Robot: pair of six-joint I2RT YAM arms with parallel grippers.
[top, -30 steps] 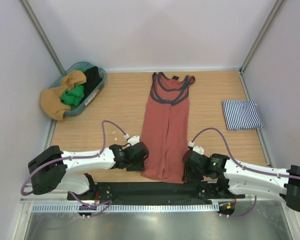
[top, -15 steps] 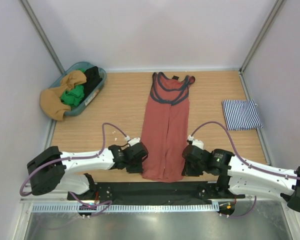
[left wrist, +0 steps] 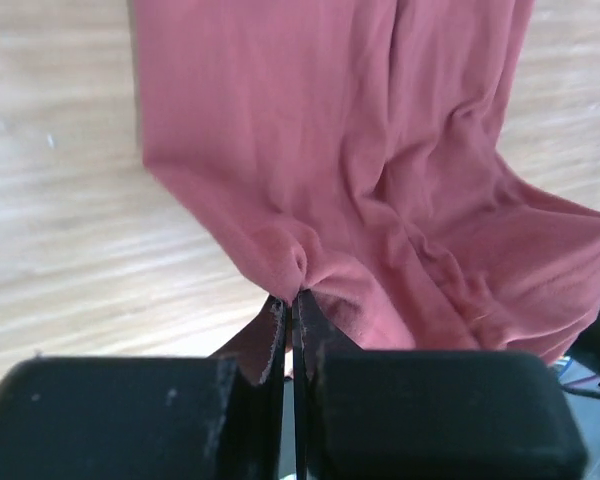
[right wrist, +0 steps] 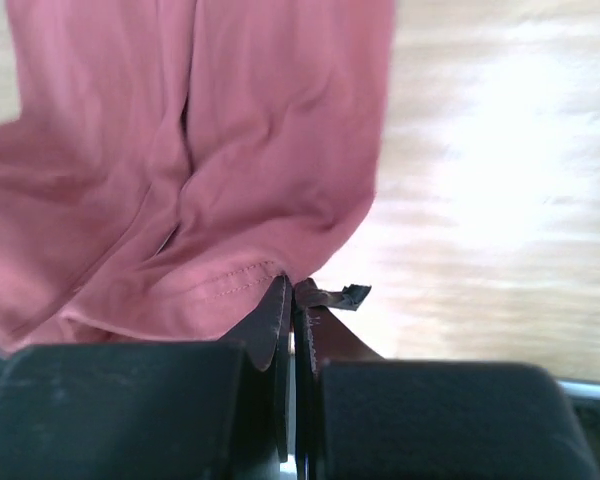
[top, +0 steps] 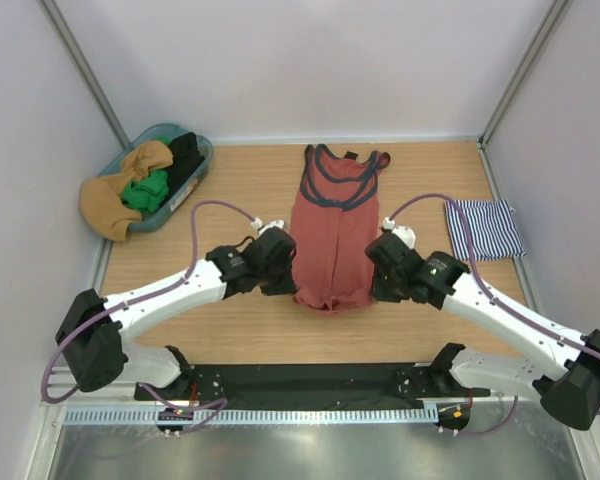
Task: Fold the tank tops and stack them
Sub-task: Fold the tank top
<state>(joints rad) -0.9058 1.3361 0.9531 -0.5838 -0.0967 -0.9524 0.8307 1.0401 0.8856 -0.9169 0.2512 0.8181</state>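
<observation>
Both hem corners of the red top [top: 335,235] are being held pinched above the table [top: 230,200] by the left gripper [left wrist: 293,302] and right gripper [right wrist: 292,287], fingers clamped on cloth; the striped top [top: 483,228] is lying folded far right.

Pale walls [top: 300,60], wooden table [top: 240,200].

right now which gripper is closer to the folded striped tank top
Right. The right gripper pinches the rust-red top's hem on the side toward the striped tank top; the left gripper pinches the hem's opposite corner, farther away.
</observation>
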